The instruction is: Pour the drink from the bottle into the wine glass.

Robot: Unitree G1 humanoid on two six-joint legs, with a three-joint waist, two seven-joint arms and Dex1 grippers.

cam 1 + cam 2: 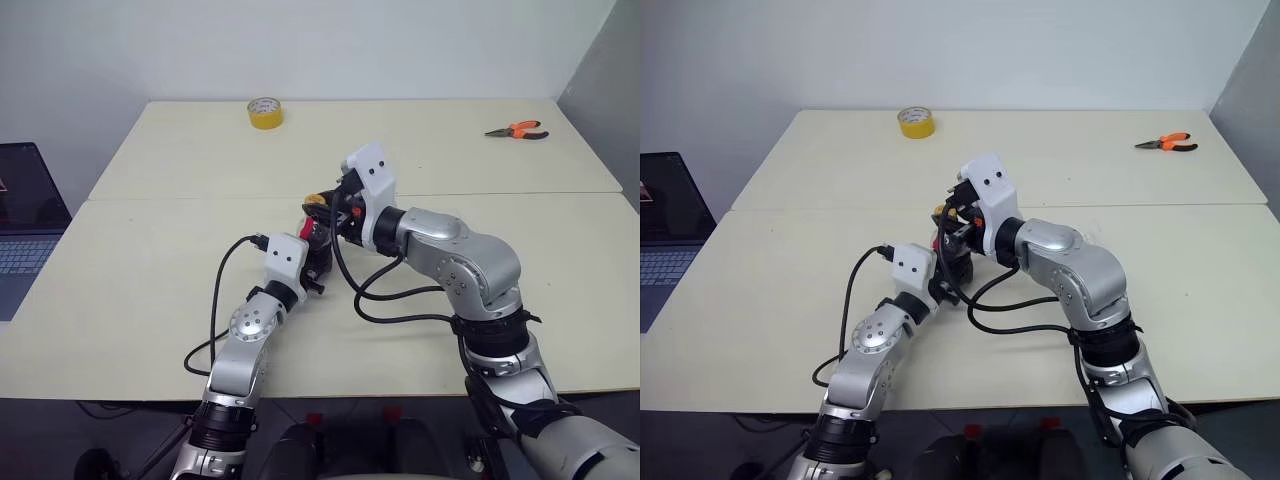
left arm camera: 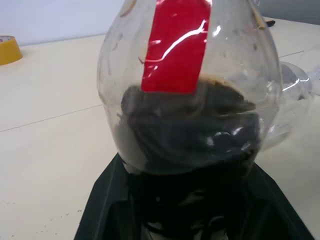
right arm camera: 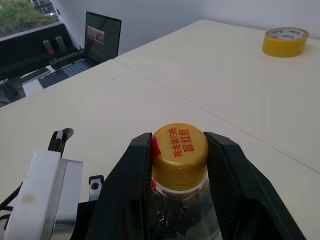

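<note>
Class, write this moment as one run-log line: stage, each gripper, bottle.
stage: uncapping | left gripper: shut on bottle body | right gripper: shut on cap | bottle: upright, capped, drink inside

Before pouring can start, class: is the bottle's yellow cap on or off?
On. The yellow cap sits on the bottle, and the right pincer has a finger on each side of it.

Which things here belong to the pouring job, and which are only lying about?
Job: clear plastic bottle with yellow cap; dark brown drink inside; clear wine glass.
Lying about: yellow tape roll; orange-handled pliers; open black laptop.
</note>
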